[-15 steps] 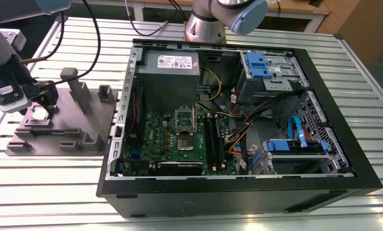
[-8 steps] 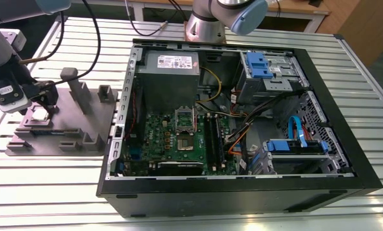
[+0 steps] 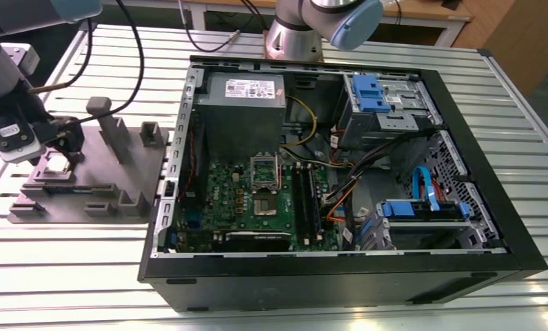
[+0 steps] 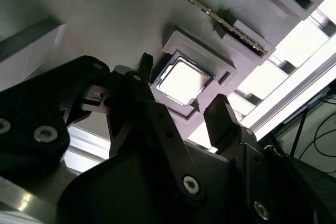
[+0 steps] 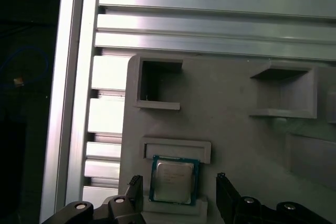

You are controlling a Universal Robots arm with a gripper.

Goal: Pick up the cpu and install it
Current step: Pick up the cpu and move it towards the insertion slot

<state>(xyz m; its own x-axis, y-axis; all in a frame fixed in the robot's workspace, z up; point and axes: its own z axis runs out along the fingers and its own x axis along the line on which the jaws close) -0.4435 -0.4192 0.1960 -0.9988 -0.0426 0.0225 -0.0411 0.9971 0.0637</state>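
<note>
The cpu (image 3: 56, 164) is a small square chip with a shiny metal top. It lies flat in a shallow pocket of the grey fixture plate (image 3: 103, 172) at the exterior view's left. My gripper (image 3: 58, 153) hangs just above it, open. In both wrist views the two black fingers stand on either side of the cpu (image 4: 184, 80) (image 5: 173, 181) with a gap on each side, touching nothing. The gripper (image 4: 181, 84) (image 5: 178, 181) is a little off-centre over the chip. One fingertip (image 5: 135, 183) is beside the chip's edge, the other fingertip (image 5: 221, 180) is further off.
An open computer case (image 3: 476, 207) lies to the exterior view's right of the plate, with a green motherboard and its bare socket (image 3: 266, 185) inside. The fixture plate (image 5: 226, 103) carries upright posts (image 3: 108, 127) and empty pockets. A slatted aluminium table (image 3: 72, 276) lies underneath, and cables hang at the back.
</note>
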